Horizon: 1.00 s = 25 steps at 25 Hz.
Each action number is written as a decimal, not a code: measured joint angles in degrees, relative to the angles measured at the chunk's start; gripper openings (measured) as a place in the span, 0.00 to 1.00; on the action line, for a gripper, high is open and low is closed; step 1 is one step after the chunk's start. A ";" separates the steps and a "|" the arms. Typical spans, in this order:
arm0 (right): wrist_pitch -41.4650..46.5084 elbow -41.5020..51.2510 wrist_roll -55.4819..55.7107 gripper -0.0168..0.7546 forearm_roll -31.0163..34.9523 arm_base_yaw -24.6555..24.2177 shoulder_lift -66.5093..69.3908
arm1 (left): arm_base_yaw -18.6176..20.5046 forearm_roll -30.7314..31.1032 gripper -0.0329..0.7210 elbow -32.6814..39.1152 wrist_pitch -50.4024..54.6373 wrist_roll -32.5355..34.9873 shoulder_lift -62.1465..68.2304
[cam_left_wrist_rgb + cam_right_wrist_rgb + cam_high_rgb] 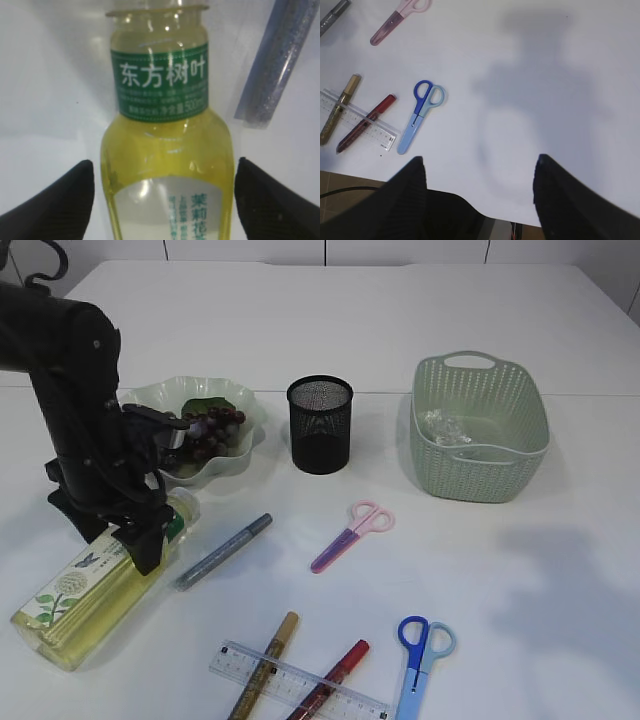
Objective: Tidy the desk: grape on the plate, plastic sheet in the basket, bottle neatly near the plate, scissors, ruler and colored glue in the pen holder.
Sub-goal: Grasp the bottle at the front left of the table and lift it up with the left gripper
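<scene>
Exterior view: the left gripper (140,530) hangs over the neck of the bottle (95,590), which lies on its side on the table (480,570) just below the plate (235,455); the grapes (210,430) sit on the plate; the pen holder (320,424) stands between plate and basket (478,428), and the plastic sheet (445,427) lies in the basket; a silver glue pen (223,551) lies beside the bottle, pink scissors (352,536) mid-table, blue scissors (418,665), ruler (300,690), gold pen (263,666) and red pen (328,681) at the front edge.

Left wrist view: the jaws stand wide apart on either side of the bottle (167,165), clear of it; the silver pen (280,65) lies at the right.

Right wrist view: the right gripper (480,175) is spread open over bare table, holding nothing; the blue scissors (420,117), ruler (357,120) and pens lie to its left.
</scene>
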 joint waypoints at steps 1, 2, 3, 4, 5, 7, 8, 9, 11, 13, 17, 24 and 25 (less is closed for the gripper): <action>0.00 0.00 0.00 0.70 0.00 0.00 0.00 | 0.00 0.00 0.88 0.00 -0.09 0.00 0.58; 0.00 0.00 0.00 0.70 0.00 0.00 0.00 | 0.00 0.00 0.87 0.00 -0.09 0.00 1.21; 0.00 0.00 0.00 0.70 0.00 0.00 0.00 | 0.00 0.00 0.87 0.00 -0.09 0.00 1.60; 0.00 0.00 0.00 0.70 0.13 0.00 0.00 | 0.00 0.00 0.87 0.00 -0.13 0.00 1.72; 0.00 0.00 0.00 0.70 0.13 0.00 0.00 | 0.00 0.00 0.86 0.00 -0.36 0.00 1.81; 0.00 0.00 0.00 0.70 0.23 0.00 0.00 | 0.00 0.00 0.85 0.00 -0.59 0.00 1.95; 0.00 0.00 0.00 0.70 0.22 0.00 0.00 | 0.00 0.00 0.84 0.00 -0.70 0.00 1.95; 0.00 0.00 0.00 0.70 0.22 0.00 0.00 | 0.00 0.00 0.84 0.00 -0.84 0.00 1.99; 0.00 0.00 0.00 0.70 0.22 0.00 0.00 | 0.00 0.00 0.83 0.00 -0.94 0.00 2.07; 0.00 0.00 0.00 0.70 0.22 0.00 0.00 | 0.00 0.00 0.83 -0.05 -1.04 0.00 2.47; 0.00 0.00 0.00 0.70 0.22 0.00 0.00 | 0.00 0.00 0.83 -0.14 -1.04 0.00 3.22; 0.00 0.00 0.00 0.70 0.22 0.00 0.00 | 0.00 0.00 0.82 -0.18 -1.04 0.00 4.06; 0.00 0.00 0.00 0.70 0.22 0.00 0.00 | 0.00 0.00 0.80 -0.18 -1.04 0.00 4.06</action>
